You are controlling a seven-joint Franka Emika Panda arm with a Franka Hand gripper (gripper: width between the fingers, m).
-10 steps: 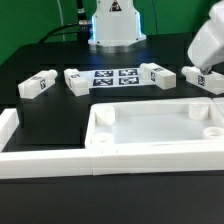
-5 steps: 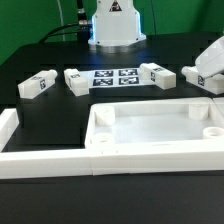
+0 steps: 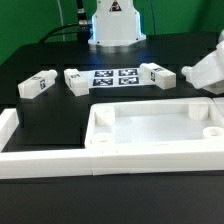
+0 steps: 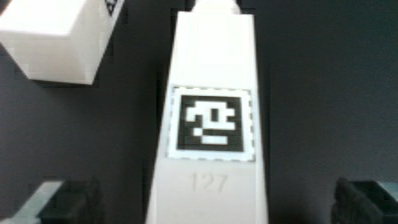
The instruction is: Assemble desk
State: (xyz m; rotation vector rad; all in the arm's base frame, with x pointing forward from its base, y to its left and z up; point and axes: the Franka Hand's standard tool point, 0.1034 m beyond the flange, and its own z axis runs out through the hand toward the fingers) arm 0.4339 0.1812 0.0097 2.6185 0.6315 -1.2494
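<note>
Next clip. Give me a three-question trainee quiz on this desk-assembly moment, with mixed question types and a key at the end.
1. True or false: all the corner sockets of the desk top are empty.
2. How many legs lie on the exterior view's left of the marker board? A) one B) two C) three
3. In the wrist view, is the gripper open or shut, and where are its fingers relative to the tagged leg?

Key
1. True.
2. B.
3. Open. One finger is on each side of the tagged leg, and both are clear of it.
</note>
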